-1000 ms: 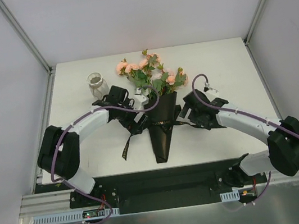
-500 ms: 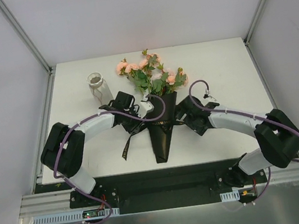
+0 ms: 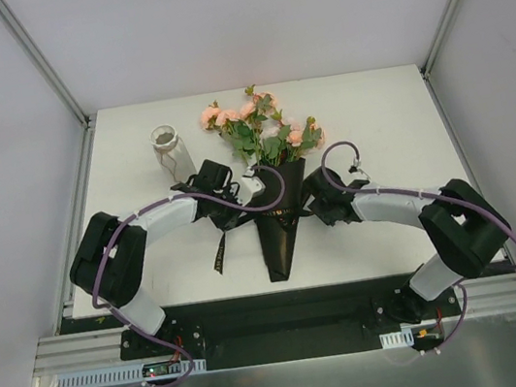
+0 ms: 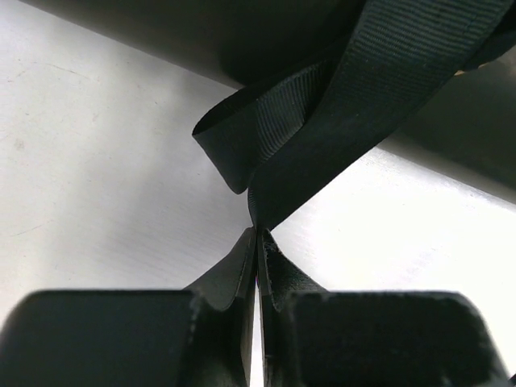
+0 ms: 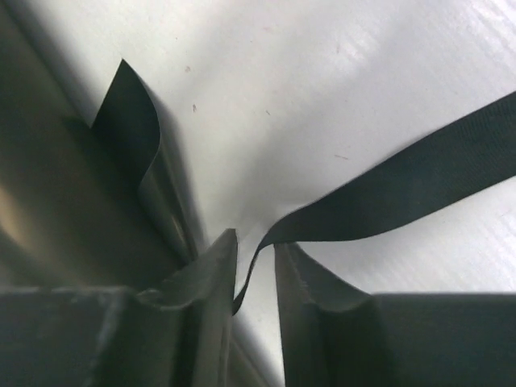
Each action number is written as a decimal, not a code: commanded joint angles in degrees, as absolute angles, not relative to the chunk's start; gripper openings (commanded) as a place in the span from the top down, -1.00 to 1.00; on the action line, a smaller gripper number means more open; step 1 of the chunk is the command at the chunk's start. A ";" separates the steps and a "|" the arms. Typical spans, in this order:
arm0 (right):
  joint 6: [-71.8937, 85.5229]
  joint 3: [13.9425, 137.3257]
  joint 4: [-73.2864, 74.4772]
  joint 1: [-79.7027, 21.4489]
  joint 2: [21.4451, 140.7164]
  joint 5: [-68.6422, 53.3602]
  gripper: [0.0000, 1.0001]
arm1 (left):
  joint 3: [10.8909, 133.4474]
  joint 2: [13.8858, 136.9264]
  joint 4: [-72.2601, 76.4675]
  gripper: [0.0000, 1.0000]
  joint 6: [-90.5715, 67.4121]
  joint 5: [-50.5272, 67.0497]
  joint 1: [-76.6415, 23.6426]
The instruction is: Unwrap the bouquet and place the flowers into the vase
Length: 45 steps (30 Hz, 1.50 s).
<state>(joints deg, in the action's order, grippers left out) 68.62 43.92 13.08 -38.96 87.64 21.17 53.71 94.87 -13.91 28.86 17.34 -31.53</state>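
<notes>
The bouquet lies in the middle of the table, its black paper cone pointing toward me. The flowers, pink roses with green leaves, fan out at its far end. The white vase stands upright at the far left. My left gripper sits at the cone's left side, and in the left wrist view this gripper is shut on the black ribbon. My right gripper is at the cone's right side. In the right wrist view its jaws stand narrowly apart, with a ribbon end hanging loose between them.
A loose ribbon tail trails toward the front edge left of the cone. The wrap's dark side fills the left of the right wrist view. Metal frame posts rise at the table's far corners.
My left gripper has shut on the ribbon. The right gripper has slid left up to the cone, and its jaws have narrowed around the ribbon end.
</notes>
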 commanded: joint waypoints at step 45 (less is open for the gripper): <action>-2.19 55.27 32.25 -68.97 65.43 41.22 -0.93 | 46.15 58.97 -35.77 -0.98 26.37 17.49 15.56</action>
<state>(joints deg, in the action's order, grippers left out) 8.75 49.93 30.79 -57.82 56.05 40.14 44.34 58.02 -33.34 28.84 13.06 15.11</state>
